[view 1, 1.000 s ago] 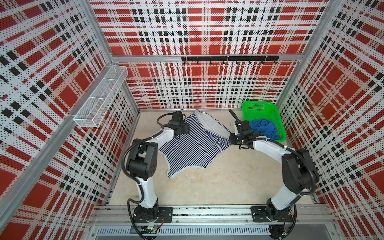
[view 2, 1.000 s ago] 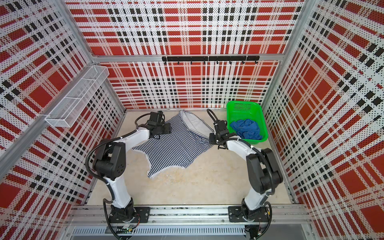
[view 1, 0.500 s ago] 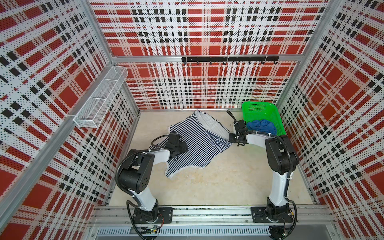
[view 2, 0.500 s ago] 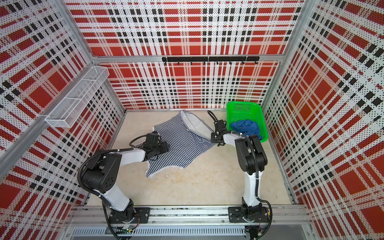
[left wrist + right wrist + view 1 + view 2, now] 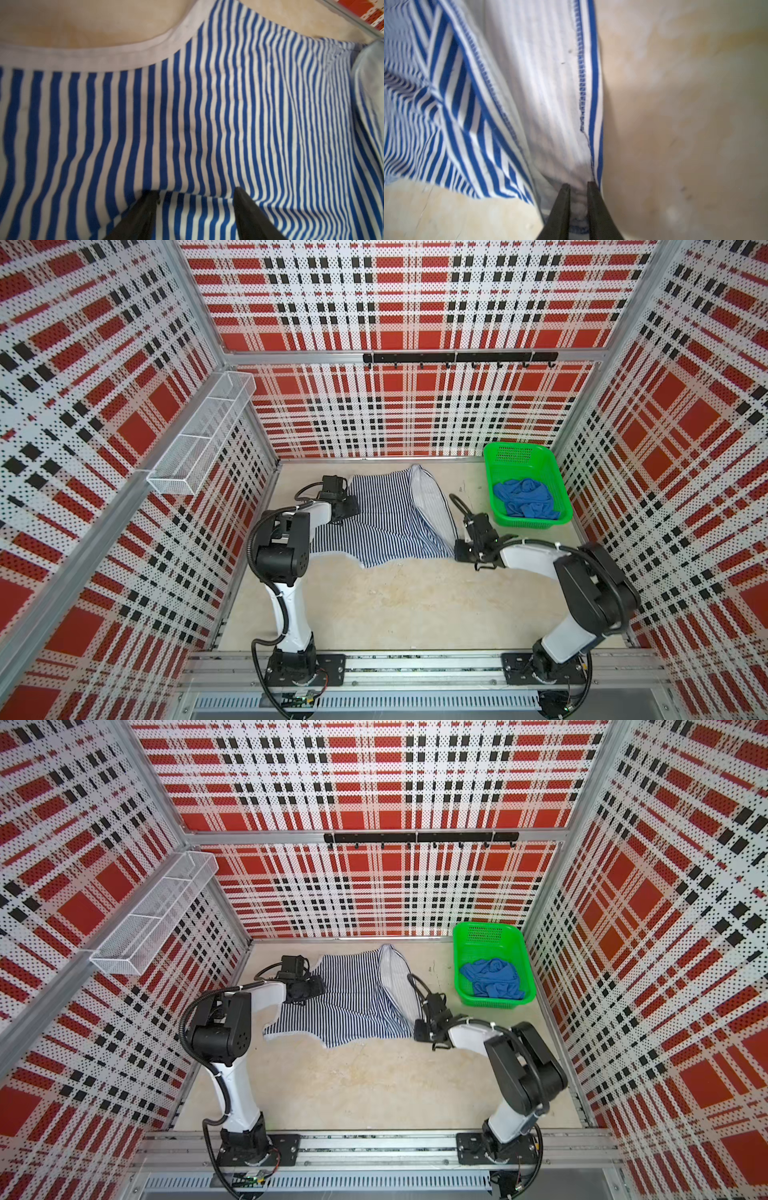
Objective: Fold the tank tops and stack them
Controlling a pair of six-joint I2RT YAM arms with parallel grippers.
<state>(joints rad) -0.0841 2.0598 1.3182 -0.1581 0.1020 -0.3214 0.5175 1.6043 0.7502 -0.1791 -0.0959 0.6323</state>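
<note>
Right gripper (image 5: 578,186), pinching striped top (image 5: 386,522) hem, pulled to 4 o'clock; left gripper (image 5: 196,190) back at 9, fingers apart. Flatter, foldable.

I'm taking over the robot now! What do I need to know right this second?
Left hand: open, over the striped tank top, which lies spread on the table.
Right hand: shut on its hem corner.
Blue tank top: crumpled in the green basket.
Done: nothing folded yet.
Left: fold both, then stack.
</note>
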